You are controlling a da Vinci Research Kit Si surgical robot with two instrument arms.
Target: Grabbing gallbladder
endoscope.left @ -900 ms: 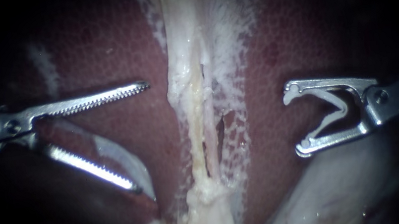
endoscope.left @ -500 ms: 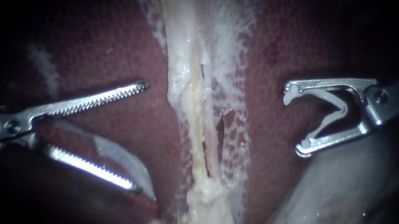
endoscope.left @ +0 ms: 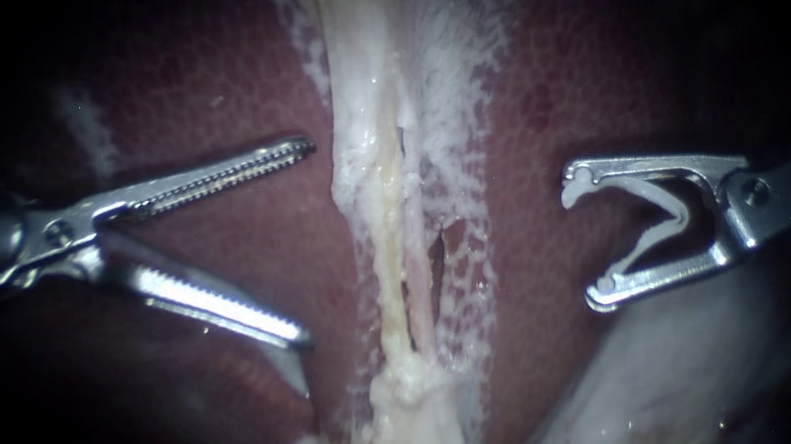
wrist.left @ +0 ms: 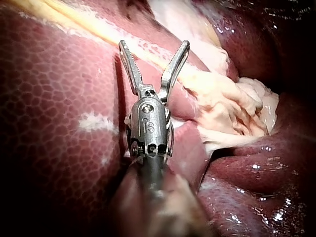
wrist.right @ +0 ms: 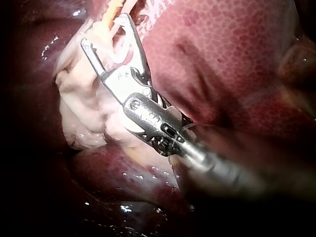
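The liver (endoscope.left: 540,83), dark red with a fine mottled pattern, filled the field to left and right. A pale tissue band (endoscope.left: 383,203), whitish and ragged, ran down the middle of it from far to near. A liver lobe, a smooth dark fold with a pale edge, lay at the near left, just below the lower jaw of the left instrument (endoscope.left: 303,243). Whether the two were in contact could not be determined. That instrument's pincer stood wide open, its toothed jaws spread over bare liver left of the band and holding nothing. The left wrist view showed the same clear gap at the left instrument (wrist.left: 154,44). The right instrument (endoscope.left: 585,241) lay right of the band, apart from it. Its pincer was spread, with a white clip (endoscope.left: 676,210) seated between the jaws and touching both
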